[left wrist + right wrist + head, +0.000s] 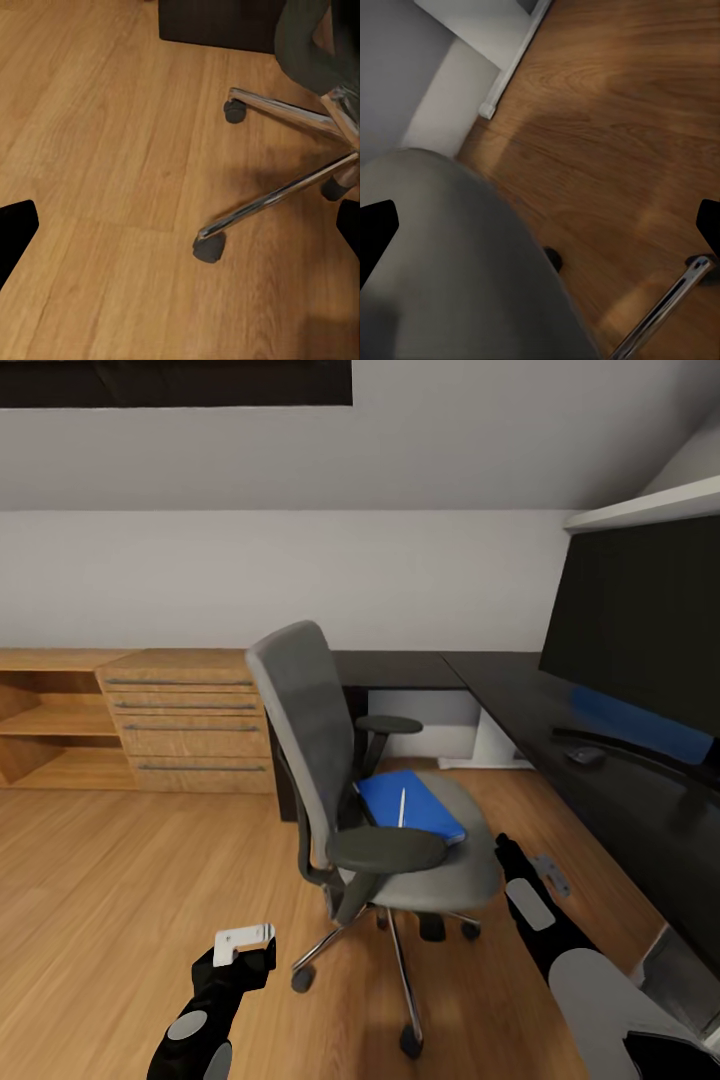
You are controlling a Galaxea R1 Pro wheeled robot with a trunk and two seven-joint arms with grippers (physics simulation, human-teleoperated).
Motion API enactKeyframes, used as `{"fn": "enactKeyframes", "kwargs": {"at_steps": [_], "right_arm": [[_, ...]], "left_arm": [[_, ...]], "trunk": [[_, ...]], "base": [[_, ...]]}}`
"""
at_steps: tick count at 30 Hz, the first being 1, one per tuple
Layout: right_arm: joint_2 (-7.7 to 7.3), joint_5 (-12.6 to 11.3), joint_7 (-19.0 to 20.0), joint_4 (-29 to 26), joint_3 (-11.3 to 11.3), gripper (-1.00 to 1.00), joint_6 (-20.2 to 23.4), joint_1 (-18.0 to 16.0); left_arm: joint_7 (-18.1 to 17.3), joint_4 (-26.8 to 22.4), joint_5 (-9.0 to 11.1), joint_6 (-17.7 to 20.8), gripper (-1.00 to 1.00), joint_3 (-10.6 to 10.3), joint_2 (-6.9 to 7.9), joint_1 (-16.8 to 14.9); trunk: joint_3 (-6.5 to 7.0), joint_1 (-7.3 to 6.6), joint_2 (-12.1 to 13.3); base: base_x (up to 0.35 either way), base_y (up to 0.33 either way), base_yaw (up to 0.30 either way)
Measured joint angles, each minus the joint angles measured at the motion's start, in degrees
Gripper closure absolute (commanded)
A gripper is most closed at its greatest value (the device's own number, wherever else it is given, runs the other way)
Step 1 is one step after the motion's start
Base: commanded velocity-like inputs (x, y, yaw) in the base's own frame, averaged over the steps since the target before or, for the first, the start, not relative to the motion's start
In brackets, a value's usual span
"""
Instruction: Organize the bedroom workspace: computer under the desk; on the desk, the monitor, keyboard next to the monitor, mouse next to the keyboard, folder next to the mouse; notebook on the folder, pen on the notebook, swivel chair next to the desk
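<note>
The folder (pixel 410 805) lies on the swivel chair (pixel 365 800); both grippers' fingers spread empty.

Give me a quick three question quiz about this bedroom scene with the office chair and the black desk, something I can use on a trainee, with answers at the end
1. True or false: the folder lies on the seat of the swivel chair.
2. What lies on top of the folder? A) a mouse B) the pen C) a cup
3. Fill in: the monitor stands on the ____.

Key
1. True; the blue cover rests on the grey seat, not yet on the desk.
2. B; a thin white stick lies across the blue cover.
3. Desk; the black screen stands on the glossy black top at the right of the head view.
</note>
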Motion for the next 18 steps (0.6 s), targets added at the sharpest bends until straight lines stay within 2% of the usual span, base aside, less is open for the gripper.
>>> {"fn": "enactKeyframes", "kwargs": {"at_steps": [8, 12, 13, 14, 15, 18], "right_arm": [[-0.14, -0.1, -0.1, 0.0, 0.0, -1.00, 0.1, 0.0], [-0.18, -0.1, 0.0, 0.0, -0.4, -1.00, 4.1, 0.0], [-0.22, -0.2, 0.1, 0.0, -1.8, -1.00, 7.4, 0.0], [-0.24, 0.0, 0.2, -0.1, -2.8, -1.00, 8.5, 0.0], [-0.91, -0.5, 0.2, 0.0, -5.0, -1.00, 10.1, 0.0], [-1.18, -0.5, 0.4, -0.2, -5.4, -1.00, 10.3, 0.0]], "left_arm": [[0.0, 0.1, 0.1, 0.0, -1.00, 0.0, 0.02, 0.0], [0.0, 0.1, 0.0, 0.0, -1.00, 0.0, 0.03, 0.0], [0.0, 0.1, 0.0, 0.0, -1.00, 0.0, 0.03, 0.0], [0.0, 0.1, 0.0, 0.0, -1.00, 0.0, 0.03, 0.0], [0.0, 0.1, 0.0, 0.0, -1.00, 0.0, 0.03, 0.0], [0.0, 0.1, 0.0, 0.0, -1.00, 0.0, 0.03, 0.0]], "trunk": [[0.00, 0.00, 0.0], [0.00, 0.00, 0.0], [0.00, 0.01, 0.0], [0.01, 0.00, 0.0], [0.00, 0.02, 0.0], [0.00, 0.02, 0.0]], "base": [[0.083, 0.000, 0.000], [0.178, 0.000, 0.000], [0.046, 0.000, 0.000], [0.010, 0.000, 0.000], [0.008, 0.000, 0.000], [0.003, 0.000, 0.000]]}}
